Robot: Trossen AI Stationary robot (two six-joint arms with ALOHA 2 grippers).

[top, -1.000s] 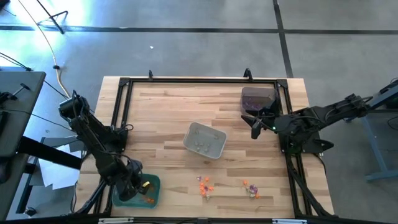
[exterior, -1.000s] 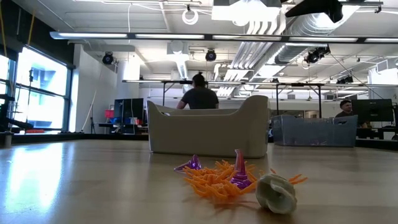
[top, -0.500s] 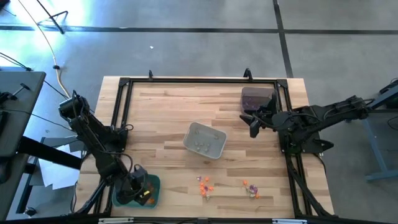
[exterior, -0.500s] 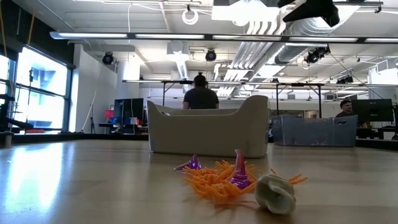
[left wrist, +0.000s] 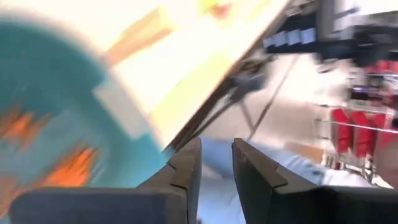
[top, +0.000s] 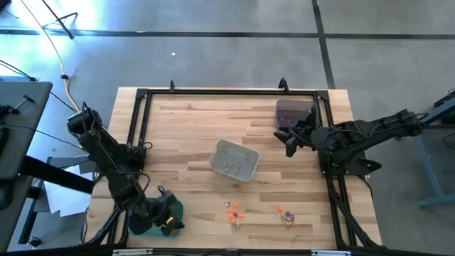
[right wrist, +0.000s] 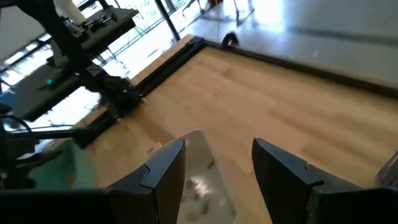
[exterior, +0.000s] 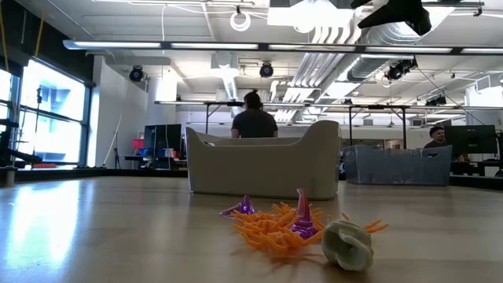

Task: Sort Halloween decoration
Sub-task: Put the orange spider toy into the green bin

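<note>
Small Halloween decoration pieces lie in two clusters on the wood near the front edge: orange ones (top: 234,212) and a purple-and-orange group (top: 286,215). The low view shows orange (exterior: 267,225), purple (exterior: 303,217) and whitish (exterior: 348,244) trinkets. My left gripper (top: 165,219) hovers over the green tray (top: 176,209) at the near left corner. It is open by a narrow gap (left wrist: 216,163), with nothing between its fingers. Blurred orange pieces (left wrist: 74,163) lie in that tray. My right gripper (top: 288,142) hangs partly open (right wrist: 217,163) beside the dark tray (top: 295,112), holding nothing.
A grey tray (top: 233,160) with a few pale pieces stands mid-table, and it shows under my right fingers (right wrist: 200,182). A black frame (top: 227,92) runs round the tabletop. Bare wood lies between the grey tray and the trinkets. People stand in the room beyond the table (exterior: 253,119).
My left gripper has moved a little toward the table's near edge and right over the green tray, rising slightly and turning at the wrist. The trays and the trinkets on the wood lie as before.
</note>
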